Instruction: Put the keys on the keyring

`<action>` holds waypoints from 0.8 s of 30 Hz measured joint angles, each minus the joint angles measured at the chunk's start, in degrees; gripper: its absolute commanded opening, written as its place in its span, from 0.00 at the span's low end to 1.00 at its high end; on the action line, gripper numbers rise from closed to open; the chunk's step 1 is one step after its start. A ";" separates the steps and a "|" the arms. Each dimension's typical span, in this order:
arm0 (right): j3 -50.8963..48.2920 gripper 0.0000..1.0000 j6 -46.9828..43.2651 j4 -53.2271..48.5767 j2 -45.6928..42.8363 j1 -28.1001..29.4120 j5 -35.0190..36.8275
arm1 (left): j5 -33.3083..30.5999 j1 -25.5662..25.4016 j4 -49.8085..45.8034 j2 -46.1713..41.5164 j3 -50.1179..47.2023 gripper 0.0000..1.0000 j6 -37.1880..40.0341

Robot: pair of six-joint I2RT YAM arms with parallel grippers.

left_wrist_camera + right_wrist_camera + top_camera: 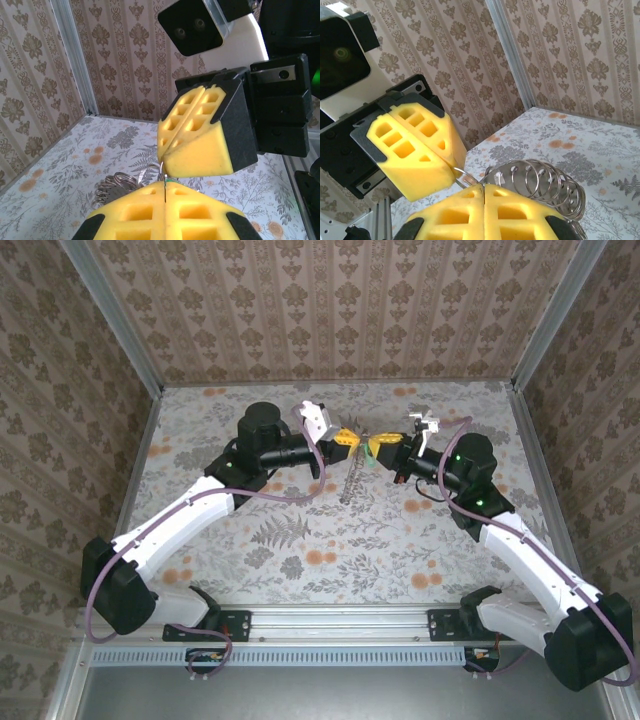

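Observation:
My two grippers meet tip to tip above the middle of the table. The left gripper [345,437] [165,192] has its yellow foam pads shut on the keyring [163,172] [465,175], which shows as a thin silvery wire loop. The right gripper [378,445] [484,189] is shut on the same loop from the other side. A green sliver [173,178], perhaps the key's head, peeks out between the two sets of pads. A bunch of silvery rings [352,480] [117,184] [545,177] hangs from the loop.
The table [300,530] has a floral covering, with patterned walls on three sides and metal corner posts [118,315]. Purple-grey cables [290,495] loop along both arms. A rail [340,618] runs along the near edge between the arm bases.

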 measured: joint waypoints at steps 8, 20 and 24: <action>0.00 0.00 0.87 0.11 0.63 -0.48 -2.93 | 0.02 -0.04 1.68 0.00 -0.52 0.00 -1.07; -0.17 0.00 3.41 1.29 1.18 -0.74 -4.81 | 0.02 -0.04 3.04 0.00 -1.07 0.00 -2.40; -0.33 0.00 3.45 1.33 1.18 -0.74 -4.92 | 0.02 -0.11 3.06 0.00 -1.14 0.00 -2.45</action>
